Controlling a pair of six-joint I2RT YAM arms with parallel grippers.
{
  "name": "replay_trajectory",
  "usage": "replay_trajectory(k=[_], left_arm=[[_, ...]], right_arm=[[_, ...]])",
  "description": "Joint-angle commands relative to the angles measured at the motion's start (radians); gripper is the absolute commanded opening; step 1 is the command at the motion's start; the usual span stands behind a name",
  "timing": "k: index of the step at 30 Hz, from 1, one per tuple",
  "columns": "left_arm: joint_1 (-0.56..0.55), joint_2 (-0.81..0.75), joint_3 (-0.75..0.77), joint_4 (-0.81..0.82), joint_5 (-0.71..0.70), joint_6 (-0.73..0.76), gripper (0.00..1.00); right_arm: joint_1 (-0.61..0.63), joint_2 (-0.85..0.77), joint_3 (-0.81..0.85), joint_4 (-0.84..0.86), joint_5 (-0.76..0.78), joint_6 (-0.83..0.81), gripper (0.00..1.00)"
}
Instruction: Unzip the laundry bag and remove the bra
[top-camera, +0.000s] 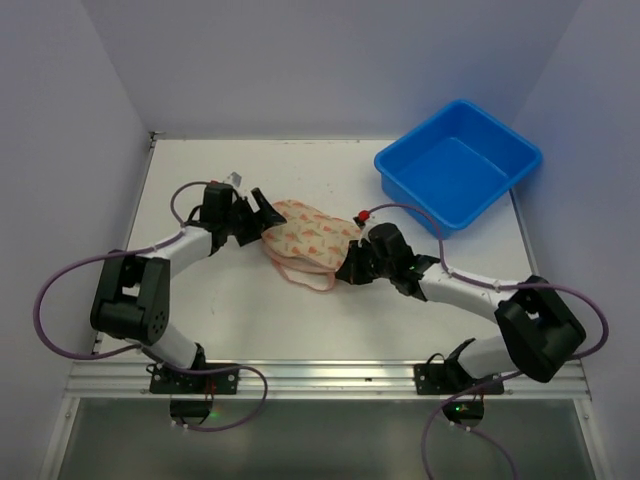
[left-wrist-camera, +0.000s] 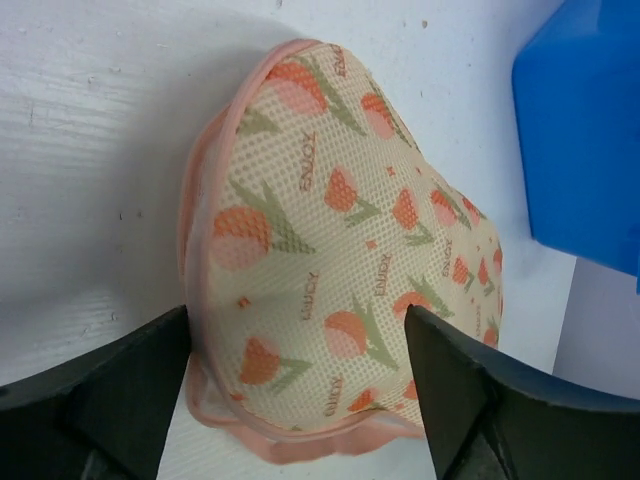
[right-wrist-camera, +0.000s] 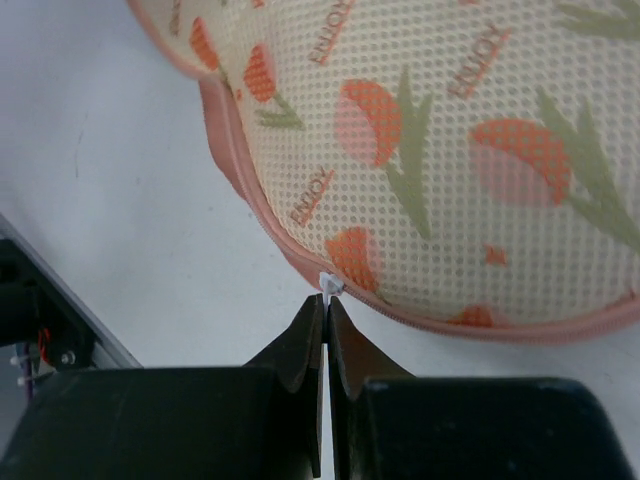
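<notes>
The bag (top-camera: 305, 238) was laid flat on the white bench (top-camera: 250, 320). It was set well apart from the blue tub (top-camera: 458, 165), to the tub's left and nearer the arm bases than the tub. Cream mesh with an orange-pink tulip print and "ENJOY" lettering was noted, edged by pink trim (right-wrist-camera: 225, 125). A pink loop (top-camera: 300, 281) was seen at the bag edge turned away from the tub.

The left jaws were placed at the bag end farthest from the tub. They were spread wide, with that end taken in between the two dark fingers (left-wrist-camera: 110, 400). Nothing was gripped. Whether the fingers touched the mesh could not be told.

The right jaws were placed at the bag's edge facing away from the tub, toward the end closer to it. They were closed tight, tips pressed together. A small white pull (right-wrist-camera: 328, 282) was pinched at the tips, right against the pink trim. The zipper line on the tub side of the pull was seen closed. How far it was opened elsewhere could not be told.

In the left wrist view the tub was seen beyond the bag, not touching it.
</notes>
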Motion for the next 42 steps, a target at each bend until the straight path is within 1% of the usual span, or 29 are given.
replay_trajectory(k=[1, 5, 6, 8, 10, 13, 14, 15, 17, 19, 24, 28, 29, 30, 31, 32, 34, 37, 38, 40, 42], left_arm=[[0.008, -0.001, 0.038, -0.004, 0.064, -0.007, 0.90], [0.005, -0.123, -0.080, 0.036, 0.053, -0.101, 0.94], [0.005, -0.151, -0.138, 0.041, 0.046, -0.119, 0.95], [-0.002, -0.240, -0.197, 0.061, 0.009, -0.164, 0.95], [-0.005, -0.322, -0.264, 0.056, -0.017, -0.175, 0.95], [0.004, -0.410, -0.298, -0.005, -0.120, -0.152, 0.95], [0.011, -0.422, -0.291, -0.081, -0.196, -0.117, 0.95], [0.020, -0.430, -0.280, -0.105, -0.225, -0.097, 0.96], [0.049, -0.427, -0.237, -0.151, -0.265, -0.048, 0.96], [0.066, -0.410, -0.214, -0.149, -0.272, -0.023, 0.96], [0.078, -0.245, -0.087, -0.108, -0.195, 0.025, 0.96], [0.078, -0.118, 0.025, -0.039, -0.132, 0.031, 0.96], [0.078, -0.069, 0.048, 0.011, -0.094, 0.039, 0.96], [0.078, -0.042, 0.073, 0.022, -0.077, 0.043, 0.96], [0.078, 0.003, 0.132, 0.019, -0.071, 0.049, 0.96], [0.078, 0.024, 0.161, -0.003, -0.074, 0.071, 0.96], [0.081, 0.059, 0.235, -0.055, -0.109, 0.094, 0.96], [0.095, 0.056, 0.277, -0.184, -0.276, 0.120, 0.98], [0.103, 0.042, 0.284, -0.251, -0.377, 0.111, 0.99], [0.133, -0.011, 0.262, -0.289, -0.416, 0.094, 1.00], [0.138, -0.071, 0.168, -0.268, -0.387, 0.079, 1.00]], right_arm=[[0.059, 0.069, 0.096, 0.123, -0.051, 0.053, 0.00], [0.110, 0.157, 0.157, 0.218, -0.051, 0.087, 0.00], [0.116, 0.175, 0.171, 0.227, -0.051, 0.092, 0.00], [0.130, 0.230, 0.220, 0.229, -0.061, 0.093, 0.00], [0.139, 0.266, 0.242, 0.238, -0.064, 0.093, 0.00], [0.153, 0.281, 0.270, 0.232, -0.065, 0.092, 0.00], [0.154, 0.275, 0.270, 0.230, -0.059, 0.090, 0.00], [0.157, 0.270, 0.264, 0.233, -0.056, 0.086, 0.00], [0.157, 0.251, 0.244, 0.230, -0.038, 0.080, 0.00], [0.159, 0.232, 0.230, 0.197, -0.016, 0.066, 0.00], [0.156, 0.154, 0.176, 0.102, 0.082, 0.044, 0.00], [0.156, 0.132, 0.155, 0.086, 0.081, 0.057, 0.00], [0.157, 0.132, 0.149, 0.094, 0.067, 0.061, 0.00], [0.156, 0.135, 0.139, 0.106, 0.054, 0.076, 0.00], [0.156, 0.149, 0.139, 0.123, 0.036, 0.084, 0.00], [0.157, 0.158, 0.147, 0.129, 0.030, 0.089, 0.00], [0.157, 0.193, 0.161, 0.141, 0.019, 0.112, 0.00], [0.157, 0.218, 0.179, 0.166, 0.018, 0.136, 0.00], [0.157, 0.232, 0.188, 0.167, 0.027, 0.139, 0.00], [0.157, 0.243, 0.199, 0.169, 0.030, 0.146, 0.00], [0.157, 0.249, 0.213, 0.170, 0.030, 0.146, 0.00]])
